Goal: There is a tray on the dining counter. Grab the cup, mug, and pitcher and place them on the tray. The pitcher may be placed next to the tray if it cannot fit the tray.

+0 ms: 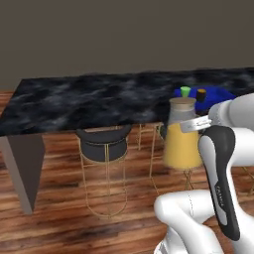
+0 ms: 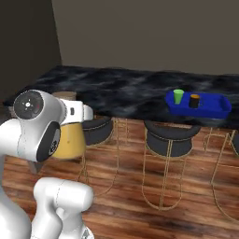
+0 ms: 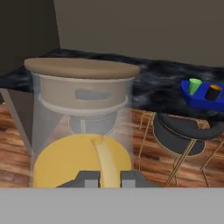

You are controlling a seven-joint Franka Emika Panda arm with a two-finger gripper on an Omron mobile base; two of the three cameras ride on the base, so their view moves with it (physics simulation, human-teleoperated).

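My gripper (image 3: 107,178) is shut on the handle of the pitcher (image 3: 81,127), a clear glass vessel with orange liquid and a tan lid. The pitcher (image 1: 182,136) hangs in the air in front of the dining counter (image 1: 99,101), off its near edge. In the right base view my arm partly hides the pitcher (image 2: 70,140). The blue tray (image 2: 219,111) lies on the black marble counter (image 2: 116,88), to the right. In it stand the green cup (image 2: 178,96) and the black mug (image 2: 194,100), side by side. The hand view has the tray (image 3: 199,101), cup (image 3: 194,86) and mug (image 3: 213,92) at the far right.
Black stools on gold wire legs stand under the counter's near edge: one (image 1: 104,141) left of the pitcher, another (image 2: 170,137) below the tray. The counter's grey end panel (image 1: 25,168) stands at the left. Wooden floor lies below.
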